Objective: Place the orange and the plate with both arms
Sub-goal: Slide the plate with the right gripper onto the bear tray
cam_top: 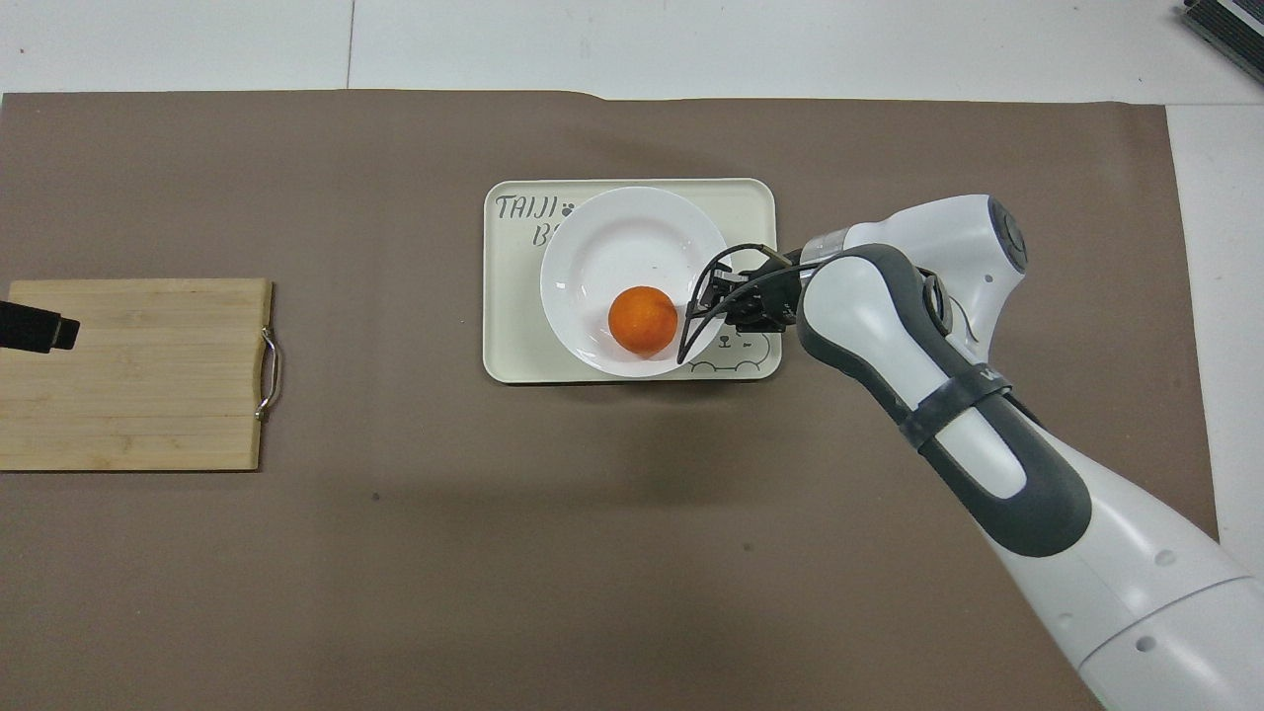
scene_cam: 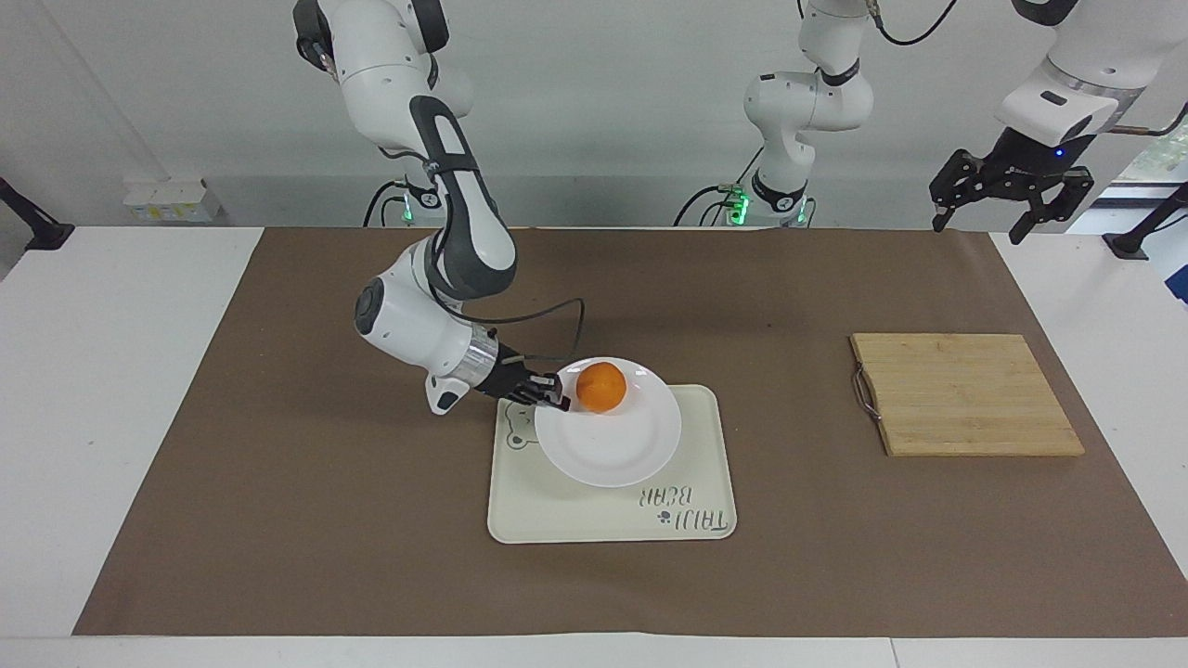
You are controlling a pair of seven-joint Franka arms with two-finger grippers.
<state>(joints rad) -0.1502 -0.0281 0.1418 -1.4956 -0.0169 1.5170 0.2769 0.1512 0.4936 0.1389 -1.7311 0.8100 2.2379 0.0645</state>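
Note:
The white plate is low over the cream tray; I cannot tell whether it touches the tray. The orange lies on the plate, in the part nearer the robots. My right gripper is shut on the plate's rim at the side toward the right arm's end of the table. My left gripper waits open and empty, high over the left arm's end of the table. Only its tip shows in the overhead view.
A wooden board with a metal handle lies on the brown mat toward the left arm's end of the table. The tray bears a bear print and lettering, partly covered by the plate.

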